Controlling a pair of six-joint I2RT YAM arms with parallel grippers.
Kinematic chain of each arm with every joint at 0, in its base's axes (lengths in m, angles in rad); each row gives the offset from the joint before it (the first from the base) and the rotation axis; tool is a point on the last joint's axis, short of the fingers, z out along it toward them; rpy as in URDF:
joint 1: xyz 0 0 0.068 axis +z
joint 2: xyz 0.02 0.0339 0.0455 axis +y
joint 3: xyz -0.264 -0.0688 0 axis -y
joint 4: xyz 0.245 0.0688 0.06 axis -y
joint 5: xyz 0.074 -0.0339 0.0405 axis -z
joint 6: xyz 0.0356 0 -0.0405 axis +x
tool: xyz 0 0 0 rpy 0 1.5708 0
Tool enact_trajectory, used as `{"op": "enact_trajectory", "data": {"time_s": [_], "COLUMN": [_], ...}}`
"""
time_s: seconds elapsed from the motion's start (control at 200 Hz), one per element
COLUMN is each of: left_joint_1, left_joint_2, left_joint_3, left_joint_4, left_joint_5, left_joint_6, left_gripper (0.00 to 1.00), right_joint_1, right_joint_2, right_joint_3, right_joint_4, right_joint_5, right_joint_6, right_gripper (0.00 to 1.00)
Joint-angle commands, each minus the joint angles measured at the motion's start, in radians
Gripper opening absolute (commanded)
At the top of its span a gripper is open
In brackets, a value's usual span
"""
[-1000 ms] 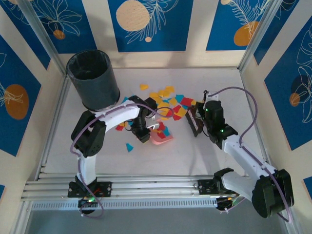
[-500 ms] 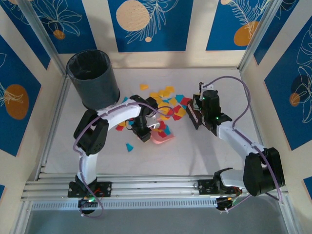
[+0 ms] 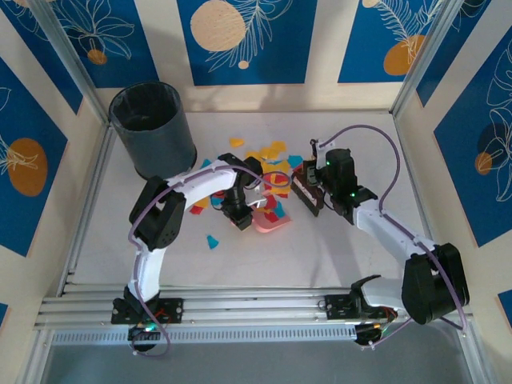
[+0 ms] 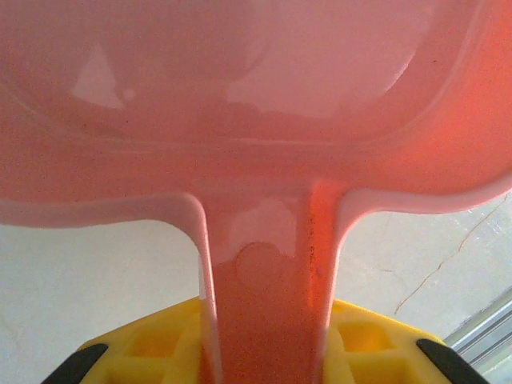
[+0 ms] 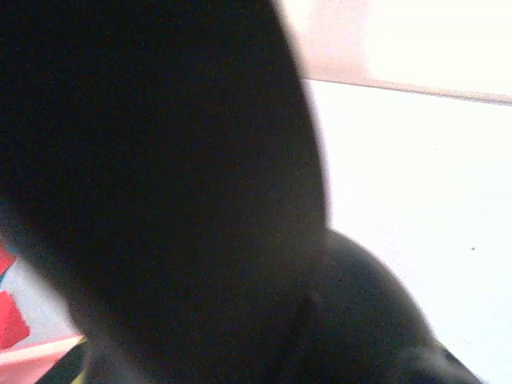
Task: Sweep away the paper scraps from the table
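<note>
Paper scraps (image 3: 272, 170): red, orange-yellow and teal bits, clustered mid-table between the two end effectors. A few lie at the dustpan mouth. One teal stray (image 3: 213, 241) apart to the near-left, one orange stray (image 3: 236, 142) toward the far side.
Table (image 3: 360, 136): pale, matte, flat.
Dustpan (image 3: 270, 222): pink, at the near edge of the cluster, mouth apparently turned toward the scraps. Press the lip flat to the table so that no paper slides under.
Left end effector (image 3: 238, 214): narrow, clamped on the dustpan handle, which runs between the yellow fingers (image 4: 144, 348) in the wrist view. Brace firmly against the push of the brush.
Brush (image 3: 306, 192): dark, at the right flank of the cluster, touching or just beside the nearest scraps; exact contact not discernible.
Right end effector (image 3: 320, 186): closed tight on the brush.
Stroke: draw short and low from the right flank toward the pan mouth. Avoid flicking; light paper likely to scatter.
Sequence: main cluster first, strays afterwards. Judged early to middle of the task.
Bin (image 3: 152, 132): dark, far-left corner, well apart; probable emptying point.
</note>
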Motion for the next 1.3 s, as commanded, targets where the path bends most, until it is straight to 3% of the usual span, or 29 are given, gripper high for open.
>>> {"op": "enact_trajectory", "data": {"time_s": [0.0,0.42,0.82,1.045,1.295], "left_joint_1": [0.008,0.004,0.004,0.005,0.004], "left_joint_2": [0.019,0.019,-0.017,-0.023,-0.023], "left_joint_3": [0.02,0.031,-0.001,-0.008,-0.009], "left_joint_4": [-0.027,-0.027,-0.013,-0.012,-0.01], "left_joint_5": [0.016,0.008,-0.013,-0.01,-0.01], "left_joint_6": [0.02,0.025,0.023,0.029,0.025], "left_gripper": [0.0,0.0,0.0,0.0,0.0], "right_joint_1": [0.022,0.073,0.078,0.063,0.051], "right_joint_2": [-0.036,-0.12,-0.203,-0.127,0.017], "right_joint_3": [-0.021,-0.021,-0.013,-0.001,0.068], "right_joint_4": [-0.08,-0.144,-0.09,0.021,0.084], "right_joint_5": [-0.046,-0.146,-0.01,0.098,0.076], "right_joint_6": [-0.018,-0.003,0.029,0.047,0.031], "right_gripper": [0.0,0.0,0.0,0.0,0.0]}}
